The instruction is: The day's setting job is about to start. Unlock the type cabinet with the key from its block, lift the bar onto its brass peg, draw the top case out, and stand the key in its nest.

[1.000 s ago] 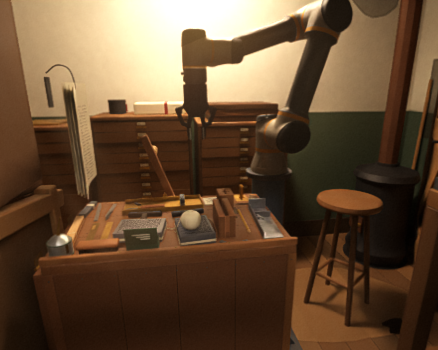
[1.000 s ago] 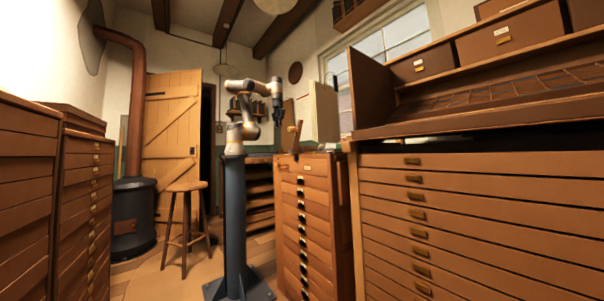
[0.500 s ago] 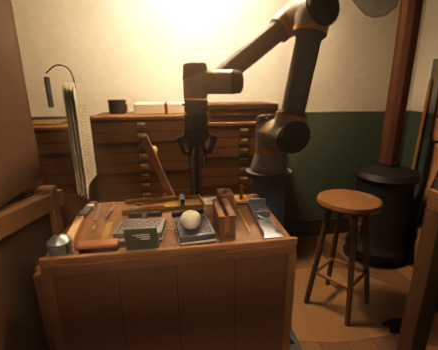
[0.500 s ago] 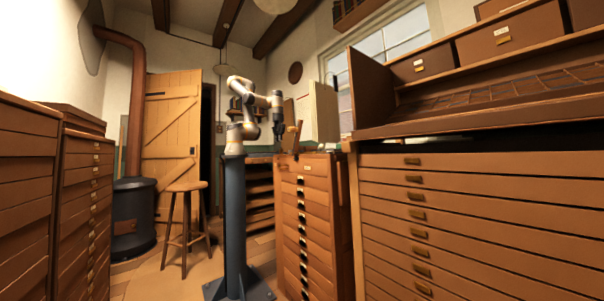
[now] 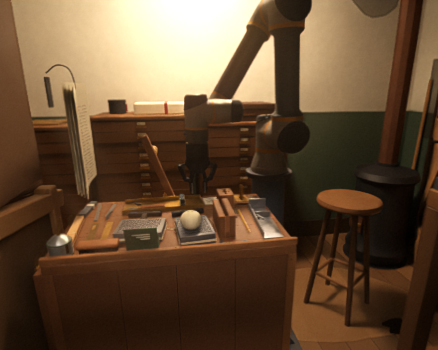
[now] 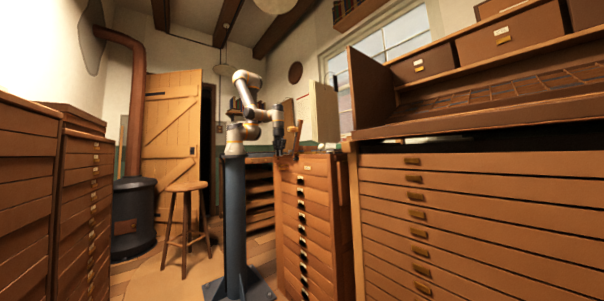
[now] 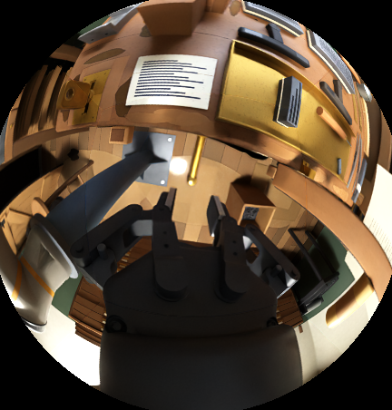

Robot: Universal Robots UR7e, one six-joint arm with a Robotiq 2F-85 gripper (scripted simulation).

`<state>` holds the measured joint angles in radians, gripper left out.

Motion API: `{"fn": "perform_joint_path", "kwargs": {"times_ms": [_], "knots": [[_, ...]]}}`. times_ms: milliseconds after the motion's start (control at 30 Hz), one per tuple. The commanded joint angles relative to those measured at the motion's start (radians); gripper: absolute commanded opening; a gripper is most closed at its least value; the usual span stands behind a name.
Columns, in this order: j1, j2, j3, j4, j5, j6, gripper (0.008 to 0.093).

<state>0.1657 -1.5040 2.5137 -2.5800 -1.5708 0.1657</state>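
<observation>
The key is hard to make out; a small upright piece [image 5: 241, 192] stands on a block at the back right of the cabinet top. The type cabinet [image 6: 307, 221] stands under my arm, its drawer fronts with dark handles seen from the second side camera. A wooden bar [image 5: 156, 165] leans tilted at the back of the cabinet top. A brass rod [image 7: 196, 159] shows below the cabinet's rear edge in the wrist camera. My gripper [image 5: 198, 186] [image 7: 191, 204] hangs just above the rear edge of the top, behind a yellow tray [image 7: 281, 109]. Its fingers are partly open and hold nothing.
A second chest of drawers [image 5: 176, 150] stands behind the cabinet. On the cabinet top lie a white ball [image 5: 190, 219] on a pad, a printed sheet [image 7: 172, 81], wooden blocks [image 5: 225, 216] and a metal plate [image 5: 263, 216]. A stool [image 5: 347, 245] and stove [image 5: 386, 210] stand to the right.
</observation>
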Motion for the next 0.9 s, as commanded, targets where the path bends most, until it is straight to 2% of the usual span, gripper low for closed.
{"fn": "perform_joint_path", "kwargs": {"times_ms": [0,233,433,633,867], "knots": [[0.000,0.015,0.003,-0.020,0.000,0.000,0.0420],[0.000,0.128,0.027,-0.157,0.000,0.000,0.0420],[0.000,0.199,0.036,-0.237,0.000,0.000,0.0420],[0.000,0.239,0.040,-0.282,0.000,0.000,0.0420],[0.000,0.255,0.041,-0.298,0.000,0.000,0.0420]]}}
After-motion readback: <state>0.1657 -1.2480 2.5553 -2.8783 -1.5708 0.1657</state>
